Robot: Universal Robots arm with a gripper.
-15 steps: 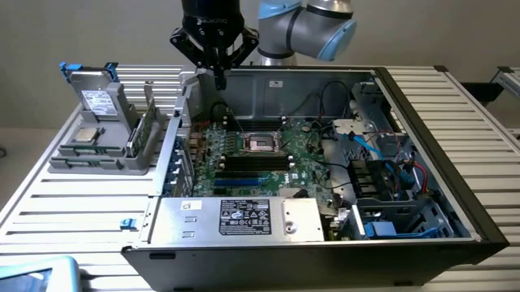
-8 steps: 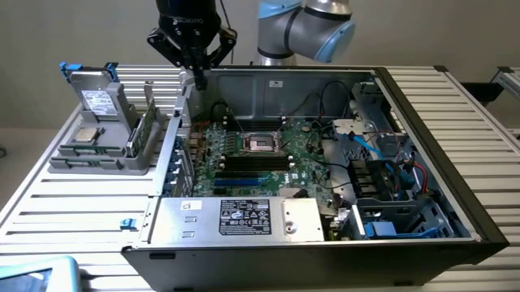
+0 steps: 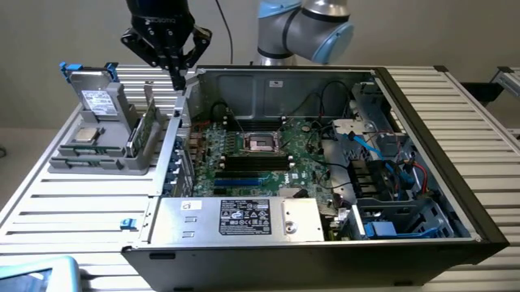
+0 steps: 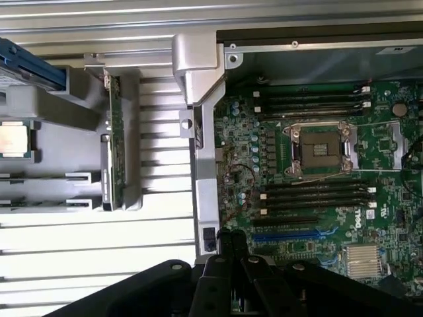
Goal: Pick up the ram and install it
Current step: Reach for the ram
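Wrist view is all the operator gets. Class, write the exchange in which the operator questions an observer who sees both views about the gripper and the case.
Operator: How high does the gripper hang?
Observer: The gripper, shut and empty, hangs with its tips well above the wall of the case on the exterior view's left.
Operator: What else sits inside the case?
Observer: A silver power supply with a black label, at the end nearest the exterior camera.

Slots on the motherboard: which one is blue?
The long slot close to the gripper; it alone is blue, while the slots flanking the processor socket are black.
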